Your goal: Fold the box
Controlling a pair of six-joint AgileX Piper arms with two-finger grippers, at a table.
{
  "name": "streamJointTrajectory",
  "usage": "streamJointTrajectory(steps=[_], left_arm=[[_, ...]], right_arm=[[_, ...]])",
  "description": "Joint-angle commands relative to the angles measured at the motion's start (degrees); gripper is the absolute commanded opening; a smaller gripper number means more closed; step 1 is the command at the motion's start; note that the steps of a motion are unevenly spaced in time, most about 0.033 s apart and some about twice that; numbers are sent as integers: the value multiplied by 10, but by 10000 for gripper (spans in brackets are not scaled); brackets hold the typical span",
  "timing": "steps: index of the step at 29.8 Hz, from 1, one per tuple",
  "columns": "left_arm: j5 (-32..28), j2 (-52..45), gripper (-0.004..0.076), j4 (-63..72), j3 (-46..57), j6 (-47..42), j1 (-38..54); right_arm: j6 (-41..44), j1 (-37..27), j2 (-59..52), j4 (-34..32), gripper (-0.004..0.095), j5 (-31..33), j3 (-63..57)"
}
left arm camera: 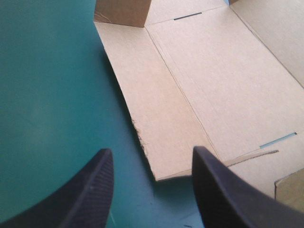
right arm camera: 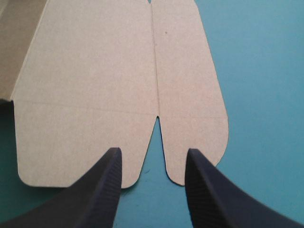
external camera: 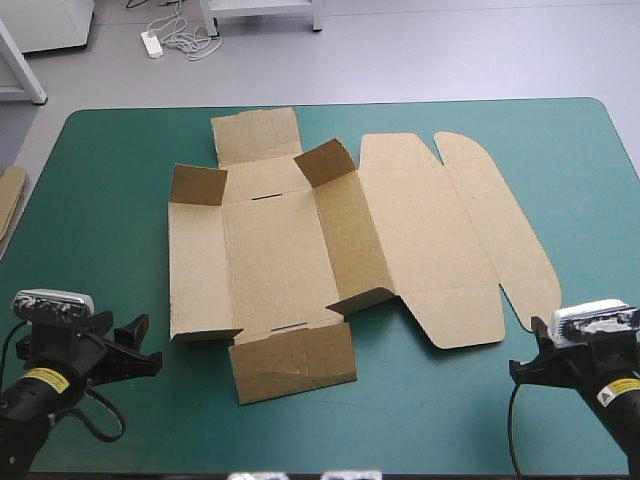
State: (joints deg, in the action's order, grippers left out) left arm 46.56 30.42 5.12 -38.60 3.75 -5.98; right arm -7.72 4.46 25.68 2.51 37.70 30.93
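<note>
Brown board is lying loose on the teal-green table (external camera: 100, 260): the box (external camera: 290, 250) is sitting as one cut sheet, mostly flat, ahead of both arms. The left fingers (left arm camera: 90, 190) are standing wide apart and holding nothing, with the sheet's near corner lying just ahead of their gap. The right fingers (right arm camera: 99, 190) are likewise gaping empty, the notch between the lid's two rounded tabs (right arm camera: 190, 118) pointing into their gap. Counting: one box, two pairs of fingers, four corner flaps (external camera: 198, 185) lifting by differing amounts, two slots (left arm camera: 278, 140), and one strip of spare board (external camera: 8, 205) at the table's left edge. Nothing is pinning the sheet, so a one-sided push is likely sending it sliding or turning. The ragged edge (left arm camera: 139, 135) just ahead of the left fingers is risking a further tear if pinched there, and half-raised flaps may be springing back down.
</note>
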Motion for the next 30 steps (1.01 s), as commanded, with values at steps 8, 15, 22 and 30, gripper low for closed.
streamJointTrajectory(steps=[8, 15, 22, 30], left_arm=[[60, 182, 449, -66, -157, -51, 0], [52, 301, 449, -37, -218, -26, 0], [72, 364, 449, -26, -232, 15, 74], [84, 373, 449, 310, -171, 211, 278]], right_arm=[[36, -1, 167, -30, 424, -15, 171], [44, -1, 261, -31, 424, -9, 264], [39, -1, 328, -16, 455, 40, 310], [44, -1, 335, -5, 496, 29, 329]])
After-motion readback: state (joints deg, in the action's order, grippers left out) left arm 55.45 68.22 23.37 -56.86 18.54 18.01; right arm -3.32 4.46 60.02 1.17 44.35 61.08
